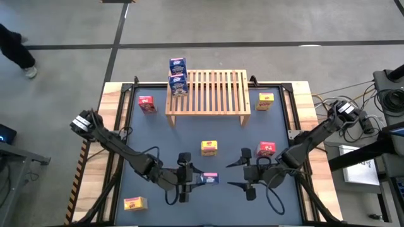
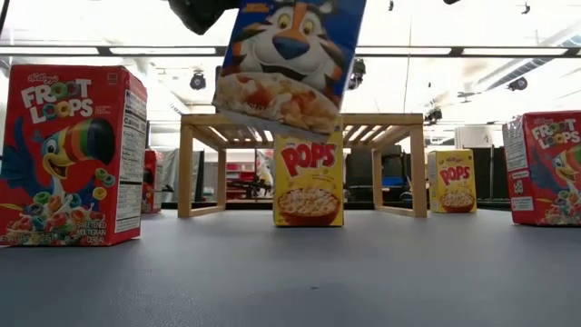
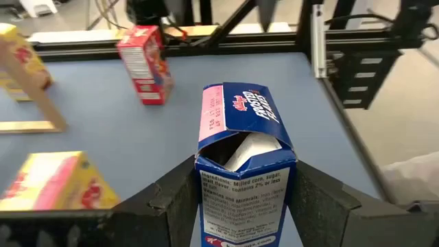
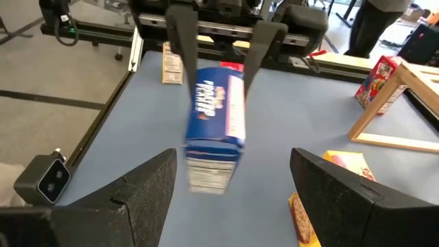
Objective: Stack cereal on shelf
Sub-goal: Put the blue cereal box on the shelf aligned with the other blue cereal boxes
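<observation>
Item one: the left gripper [image 1: 192, 178], low and left of centre in the high view. We find its fingers [image 3: 171, 199] clamped on the two sides of a blue cereal box [image 3: 243, 165], whose top flap stands open in the left wrist view. In the low view this held box [image 2: 289, 59] hangs tilted at the top centre of the frame, clear of the table.

Item two: the right gripper [image 1: 237, 174], low and right of centre in the high view, facing the left one. We record its jaws wide apart with nothing between them; the held blue box lies just ahead of them in the right wrist view.

Item three: the shelf [image 1: 208, 93], upper centre of the high view, standing on the dark table [image 1: 158, 139]. We count two more blue boxes [image 1: 178, 84] at its left end, one on the slats and the other [image 1: 177, 65] at the rack's far edge.

Item four: loose boxes on the table.
- red box [image 1: 147, 104], left of the shelf
- yellow box [image 1: 266, 101], right of the shelf
- yellow box [image 1: 209, 147], centre of the frame
- red box [image 1: 266, 149], right of centre, close to the right arm
- yellow box [image 1: 135, 203], lower left corner, lying inside the wooden border
</observation>
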